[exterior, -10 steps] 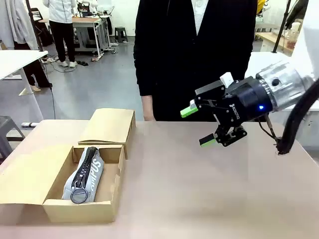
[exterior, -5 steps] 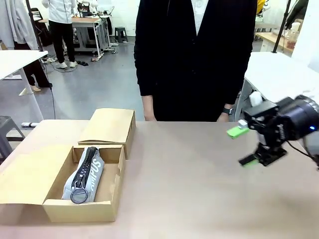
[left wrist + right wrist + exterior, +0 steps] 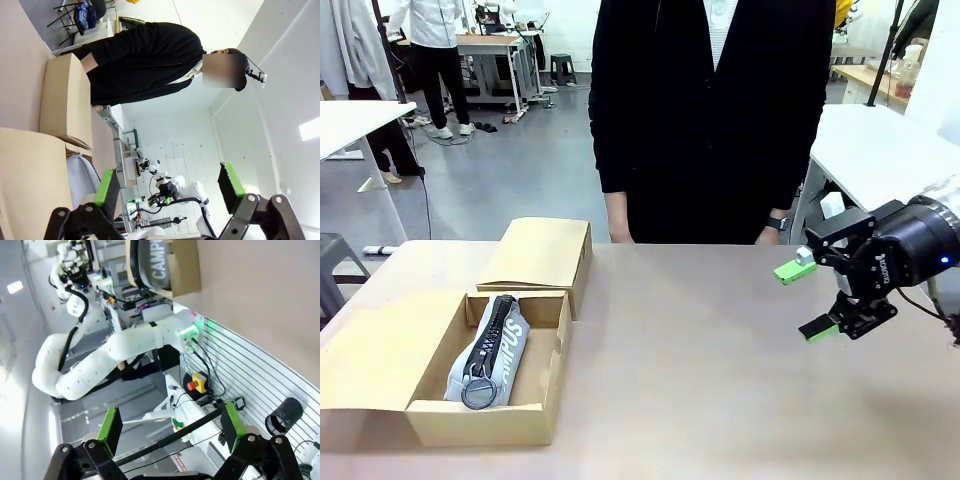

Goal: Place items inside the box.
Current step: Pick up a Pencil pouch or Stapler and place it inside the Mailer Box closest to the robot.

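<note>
one item, the grey pencil case (image 3: 488,350), lies inside the long box (image 3: 546,395) at the table's (image 3: 720,380) left end, its wide flap (image 3: 370,362) folded out flat and the smaller box (image 3: 540,252) sitting just behind it. the right gripper (image 3: 808,300) has pulled away from the middle of the table in the last second and now hangs over the right edge, fingers wide apart with nothing between them. the move is still going on. the box and the case have not shifted. the left gripper (image 3: 170,186) also has its fingers spread and empty, with the cardboard just ahead of it. the person (image 3: 710,110) stands at the far side, hands low behind the table edge. my guess is the arm has backed off to wait for the next item.
</note>
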Tool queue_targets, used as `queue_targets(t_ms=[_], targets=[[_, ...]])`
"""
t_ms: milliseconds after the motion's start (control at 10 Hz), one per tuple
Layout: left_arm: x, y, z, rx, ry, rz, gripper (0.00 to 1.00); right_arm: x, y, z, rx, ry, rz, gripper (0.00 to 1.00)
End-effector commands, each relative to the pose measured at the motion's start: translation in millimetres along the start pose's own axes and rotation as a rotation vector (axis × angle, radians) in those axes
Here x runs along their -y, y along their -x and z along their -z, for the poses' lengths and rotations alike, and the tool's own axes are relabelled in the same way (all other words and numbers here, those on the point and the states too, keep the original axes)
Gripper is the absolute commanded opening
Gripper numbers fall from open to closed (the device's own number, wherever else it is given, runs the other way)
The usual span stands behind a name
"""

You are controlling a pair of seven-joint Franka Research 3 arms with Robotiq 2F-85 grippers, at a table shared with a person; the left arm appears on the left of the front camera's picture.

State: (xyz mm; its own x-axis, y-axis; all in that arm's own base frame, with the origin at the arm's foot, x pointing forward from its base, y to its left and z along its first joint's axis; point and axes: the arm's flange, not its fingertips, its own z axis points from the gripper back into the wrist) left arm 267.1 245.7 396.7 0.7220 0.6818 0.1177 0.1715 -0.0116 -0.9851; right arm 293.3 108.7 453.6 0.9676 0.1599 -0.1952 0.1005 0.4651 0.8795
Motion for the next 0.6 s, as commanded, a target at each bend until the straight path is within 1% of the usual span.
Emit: queue_targets(t_ms=[0, 100, 200, 300, 400, 500], targets=[[1.3, 4.8, 1.8, -0.002, 0.014, 0.014, 1.00, 42.6, -3.3, -41.0, 0.033, -0.083, 0.107, 1.00], [1.3, 4.8, 1.8, -0.002, 0.014, 0.014, 1.00, 61.6, 8.4, -57.2, 0.070, -0.098, 0.147, 1.00], [1.3, 4.8, 1.8, -0.002, 0.014, 0.014, 1.00, 79.4, 18.0, -71.6, 0.066, -0.137, 0.165, 1.00], [1.3, 4.8, 1.8, -0.002, 0.014, 0.014, 1.00, 99.3, 20.1, -79.0, 0.031, -0.130, 0.222, 1.00], [1.3, 4.8, 1.8, -0.002, 0.014, 0.014, 1.00, 110.1, 8.0, -73.6, 0.045, -0.117, 0.290, 1.00], [1.3, 4.8, 1.8, -0.002, 0.014, 0.014, 1.00, 80.1, 3.8, -82.1, 0.071, -0.117, 0.208, 1.00]])
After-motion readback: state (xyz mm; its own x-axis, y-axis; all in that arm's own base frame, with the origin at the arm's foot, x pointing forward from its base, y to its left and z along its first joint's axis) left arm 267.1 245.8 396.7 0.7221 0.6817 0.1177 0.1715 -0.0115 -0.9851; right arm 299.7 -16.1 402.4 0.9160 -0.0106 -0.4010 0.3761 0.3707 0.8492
